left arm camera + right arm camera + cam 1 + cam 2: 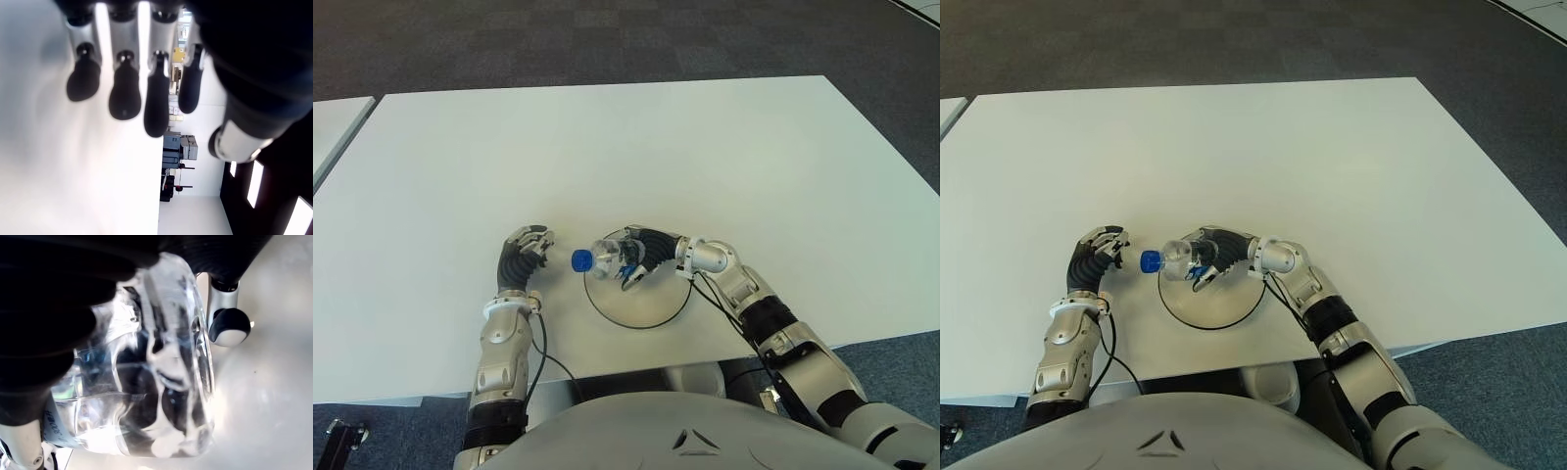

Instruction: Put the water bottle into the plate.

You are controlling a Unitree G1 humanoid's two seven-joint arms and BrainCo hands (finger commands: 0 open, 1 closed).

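Observation:
My right hand (pixel 633 262) is shut on a clear water bottle (pixel 605 256) with a blue cap (pixel 581 259). The bottle is held on its side, cap pointing to my left, above the left part of a round, dark-rimmed plate (pixel 641 325) near the table's front edge. Up close in the right wrist view the bottle (pixel 146 382) fills the picture, with dark fingers wrapped over it and one fingertip (pixel 229 328) beyond it. Whether the bottle touches the plate is not visible. My left hand (pixel 525 251) shows just left of the cap, holding nothing, its fingers (pixel 124 95) relaxed.
The white table (pixel 607 147) stretches far behind the plate and to both sides. A second white table's corner (pixel 333 117) shows at the far left across a gap. Dark carpet (pixel 607 39) lies beyond the far edge.

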